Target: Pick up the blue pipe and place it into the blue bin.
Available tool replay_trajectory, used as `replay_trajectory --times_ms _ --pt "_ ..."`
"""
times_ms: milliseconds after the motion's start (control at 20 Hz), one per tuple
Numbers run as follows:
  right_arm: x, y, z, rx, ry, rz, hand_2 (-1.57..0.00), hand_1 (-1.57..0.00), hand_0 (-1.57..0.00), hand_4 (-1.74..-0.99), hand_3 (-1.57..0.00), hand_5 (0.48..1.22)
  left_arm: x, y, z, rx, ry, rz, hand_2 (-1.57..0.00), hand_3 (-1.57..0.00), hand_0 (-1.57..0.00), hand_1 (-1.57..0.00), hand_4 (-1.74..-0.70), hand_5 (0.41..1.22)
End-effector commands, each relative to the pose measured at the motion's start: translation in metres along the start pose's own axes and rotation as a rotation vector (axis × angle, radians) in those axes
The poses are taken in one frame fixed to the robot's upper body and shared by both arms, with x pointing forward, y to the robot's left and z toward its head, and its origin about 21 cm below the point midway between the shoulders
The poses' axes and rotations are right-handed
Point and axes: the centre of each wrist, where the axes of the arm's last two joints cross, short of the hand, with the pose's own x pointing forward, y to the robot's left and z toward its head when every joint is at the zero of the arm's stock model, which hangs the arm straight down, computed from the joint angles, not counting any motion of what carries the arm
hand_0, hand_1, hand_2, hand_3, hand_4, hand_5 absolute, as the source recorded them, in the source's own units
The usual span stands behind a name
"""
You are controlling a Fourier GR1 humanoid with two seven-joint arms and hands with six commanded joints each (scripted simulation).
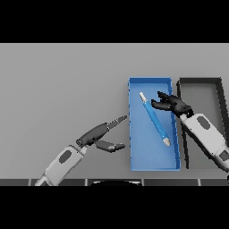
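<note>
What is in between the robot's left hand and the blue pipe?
In the head view, bare grey table and the blue bin's left wall lie between the left hand and the blue pipe.

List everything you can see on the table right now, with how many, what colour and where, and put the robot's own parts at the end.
table: one, grey, fills the view.
blue bin: one, blue, right of centre on the table.
blue pipe: one, blue with pale ends, lying slantwise inside the blue bin.
dark bin: one, black rim with grey floor, just right of the blue bin.
left hand: one, dark, fingers straight, over the table left of the blue bin.
right hand: one, dark, fingers relaxed, over the blue bin's upper right, beside the pipe, holding nothing.
</note>
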Motion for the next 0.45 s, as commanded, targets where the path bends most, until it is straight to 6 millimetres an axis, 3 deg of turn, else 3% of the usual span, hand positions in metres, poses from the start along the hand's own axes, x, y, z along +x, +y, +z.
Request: replay_trajectory --times_ms 0,150,400 --pt "0.002 0.003 -0.002 -0.001 0.002 0.001 -0.04 -0.04 -0.05 -1.182 -0.02 0.807 0.000 -0.002 -0.002 -0.005 0.007 -0.005 0.00 0.00 0.00 0.00 -0.83 0.471" --pt "-0.002 0.005 -0.001 0.004 -0.016 -0.005 -0.02 -0.02 -0.03 -1.176 -0.01 0.783 -0.001 -0.006 -0.002 -0.007 -0.002 -0.010 0.00 0.00 0.00 0.00 -0.83 0.470" --pt "-0.001 0.005 -0.002 0.007 -0.015 0.019 -0.01 -0.01 -0.02 -1.186 -0.01 0.769 0.008 0.005 0.003 0.009 -0.012 -0.015 0.00 0.00 0.00 0.00 -0.83 0.474"
